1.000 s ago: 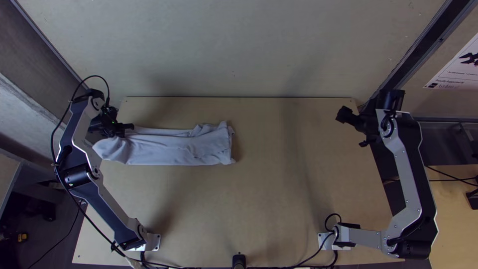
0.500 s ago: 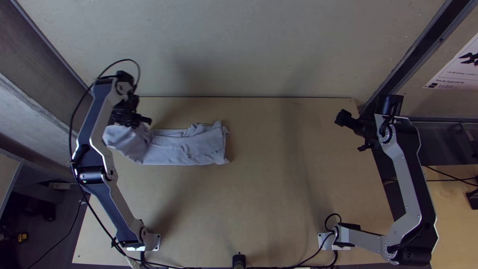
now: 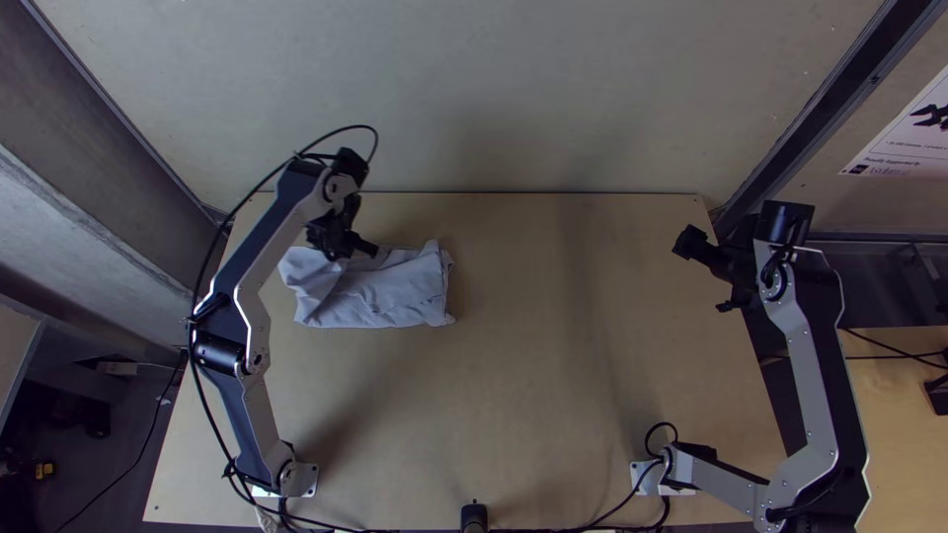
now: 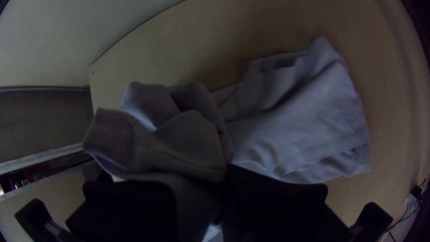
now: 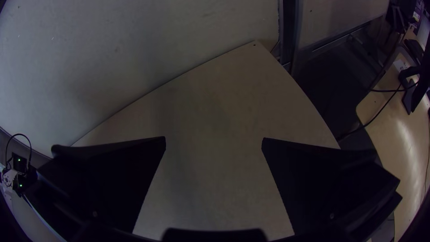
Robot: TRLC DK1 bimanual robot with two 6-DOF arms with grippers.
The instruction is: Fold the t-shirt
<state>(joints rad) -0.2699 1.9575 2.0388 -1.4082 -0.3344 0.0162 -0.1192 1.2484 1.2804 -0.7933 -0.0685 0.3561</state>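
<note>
Left gripper (image 3: 365, 250) clamps a bunched part of the pale T-shirt (image 3: 405, 294) | other end folded on wooden table (image 3: 553, 395) | right gripper (image 3: 703, 274) (fingers wide apart) near table's right edge

The black two-fingered left hand (image 3: 367, 251) has travelled from the left end of the pale grey-blue cloth t-shirt (image 3: 395, 296) toward the tabletop's (image 3: 513, 395) middle, drawing that end with it. The long, fairly flat strip is now much shorter, its left part lifted and bunched. The right end has slipped slightly left since the earliest view. The silver-grey and black left arm (image 3: 254, 341) has swung inward, and the black two-fingered right hand (image 3: 699, 276) has come slightly nearer the bases.
</note>
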